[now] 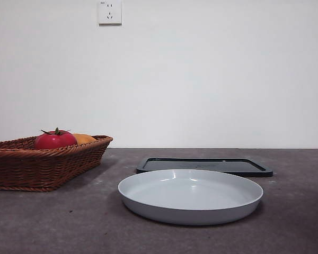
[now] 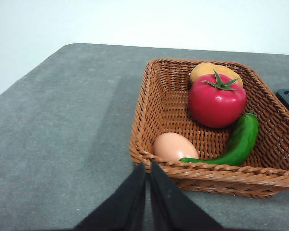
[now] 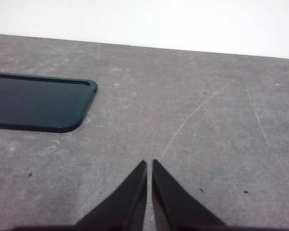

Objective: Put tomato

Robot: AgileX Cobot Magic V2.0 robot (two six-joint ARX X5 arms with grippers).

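Grey table (image 1: 53, 222) | tomato (image 2: 216, 103) in basket (image 2: 149, 120) | both grippers' jaws closed, empty

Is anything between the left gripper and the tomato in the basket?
Only the basket's near rim. The left gripper sits just outside it; the tomato lies uncovered inside, with an egg and a green pepper nearer the rim.

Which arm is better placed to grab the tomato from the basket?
Left. The left gripper sits just outside the wicker basket holding the tomato; the right gripper faces bare table beside the black tray.
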